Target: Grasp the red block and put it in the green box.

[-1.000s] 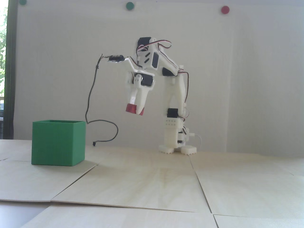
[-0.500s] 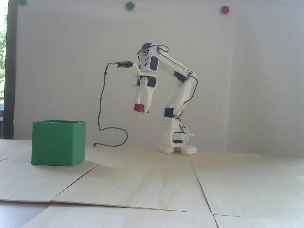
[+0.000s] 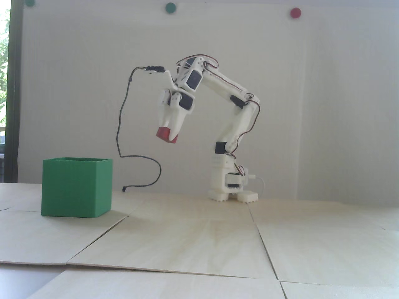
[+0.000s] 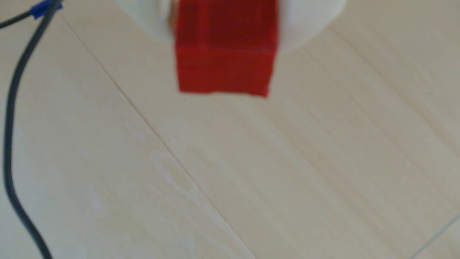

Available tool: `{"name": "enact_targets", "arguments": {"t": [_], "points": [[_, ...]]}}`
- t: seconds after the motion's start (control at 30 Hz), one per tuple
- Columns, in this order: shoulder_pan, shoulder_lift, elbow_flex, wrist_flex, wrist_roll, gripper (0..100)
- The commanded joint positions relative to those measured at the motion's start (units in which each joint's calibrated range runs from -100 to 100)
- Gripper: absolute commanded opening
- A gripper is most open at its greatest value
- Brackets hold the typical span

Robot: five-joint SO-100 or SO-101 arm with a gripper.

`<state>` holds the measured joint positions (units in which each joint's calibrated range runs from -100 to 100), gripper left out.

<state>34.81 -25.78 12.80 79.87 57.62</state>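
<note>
Now your gripper (image 3: 168,137) clamps the block (image 3: 162,134) high, right of the box (image 3: 76,187), so it should clear the rim.

**Pale wall, plywood counter, daylight at the left**

In the fixed view a plain white wall (image 3: 327,109) carries two green discs (image 3: 170,7) and one red disc (image 3: 295,12). Light plywood panels cover the counter (image 3: 199,236). A dark-framed window (image 3: 4,93) shows foliage at left.
</note>
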Motion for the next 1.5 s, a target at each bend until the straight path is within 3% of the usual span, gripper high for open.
{"name": "enact_targets", "arguments": {"t": [0.0, 0.47, 0.6, 0.7, 1.03, 1.3, 1.47], "points": [[1.3, 4.9, -12.2, 0.8, -1.1, 2], [1.4, 35.8, -61.8, 2.5, -8.0, 2], [-1.8, 41.4, -69.3, -5.5, -12.6, 2], [-5.4, 42.7, -69.9, -15.4, -16.0, 2], [-12.6, 45.5, -66.0, -28.3, -16.3, 2], [-10.2, 53.5, -66.0, -40.6, -15.9, 2], [-7.4, 53.6, -66.0, -42.4, -15.9, 2]]}}
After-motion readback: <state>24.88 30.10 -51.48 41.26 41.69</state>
